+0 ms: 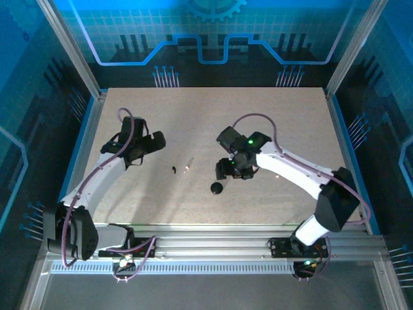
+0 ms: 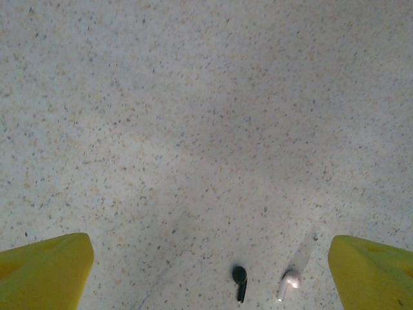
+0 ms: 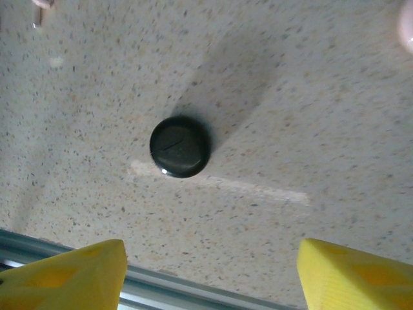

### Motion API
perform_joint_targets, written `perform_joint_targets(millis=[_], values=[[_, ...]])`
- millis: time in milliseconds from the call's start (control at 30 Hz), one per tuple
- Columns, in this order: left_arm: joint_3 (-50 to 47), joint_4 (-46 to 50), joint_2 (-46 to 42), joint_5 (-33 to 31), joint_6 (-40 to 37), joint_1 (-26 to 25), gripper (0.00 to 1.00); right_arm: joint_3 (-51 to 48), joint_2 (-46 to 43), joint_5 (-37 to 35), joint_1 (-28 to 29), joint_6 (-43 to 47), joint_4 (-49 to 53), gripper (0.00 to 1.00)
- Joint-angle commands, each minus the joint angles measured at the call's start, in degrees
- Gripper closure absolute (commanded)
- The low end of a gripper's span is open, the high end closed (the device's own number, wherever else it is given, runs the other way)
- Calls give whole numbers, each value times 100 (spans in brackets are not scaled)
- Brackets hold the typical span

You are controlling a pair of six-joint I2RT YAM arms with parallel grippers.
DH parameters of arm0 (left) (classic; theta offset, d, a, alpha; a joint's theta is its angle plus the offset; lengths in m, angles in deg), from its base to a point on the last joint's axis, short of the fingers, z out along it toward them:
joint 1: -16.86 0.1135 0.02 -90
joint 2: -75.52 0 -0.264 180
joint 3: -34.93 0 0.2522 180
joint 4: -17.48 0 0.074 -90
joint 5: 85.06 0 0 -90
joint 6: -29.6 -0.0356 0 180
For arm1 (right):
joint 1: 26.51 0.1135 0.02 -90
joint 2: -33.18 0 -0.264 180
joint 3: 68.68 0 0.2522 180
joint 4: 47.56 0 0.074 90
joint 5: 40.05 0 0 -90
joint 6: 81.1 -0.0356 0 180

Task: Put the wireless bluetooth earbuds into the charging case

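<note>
Two earbuds lie mid-table: a black earbud (image 1: pixel 175 170) (image 2: pixel 240 281) and, just right of it, a white earbud (image 1: pixel 187 166) (image 2: pixel 289 283). My left gripper (image 1: pixel 151 143) (image 2: pixel 210 252) hovers left of them, open, with both earbuds low between its yellow fingers (image 2: pixel 45 271). A pale pink round shape, the charging case (image 3: pixel 408 26), is cut off at the top right edge of the right wrist view. My right gripper (image 1: pixel 226 169) (image 3: pixel 211 255) is open and holds nothing. A black round puck (image 1: pixel 217 188) (image 3: pixel 179 146) lies on the table ahead of its yellow fingertips (image 3: pixel 348 274).
The speckled tabletop (image 1: pixel 193 116) is bare at the back. An aluminium rail (image 1: pixel 213 242) (image 3: pixel 168 290) runs along the near edge, close to the right gripper. Metal frame posts (image 1: pixel 71 45) and blue walls enclose the table's sides.
</note>
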Motion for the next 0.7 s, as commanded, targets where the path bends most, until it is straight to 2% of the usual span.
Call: perform_joint_targets(millis=[0,233,667], values=[[237,375,32,216,130,87,5,353,521,312,180,-430,298,33],[256,402,25,321,54,174,5,855,1446,435,386,-707,384,34],[148,213,17,471,54,232,4,910,2102,559,400,-775,220,32]])
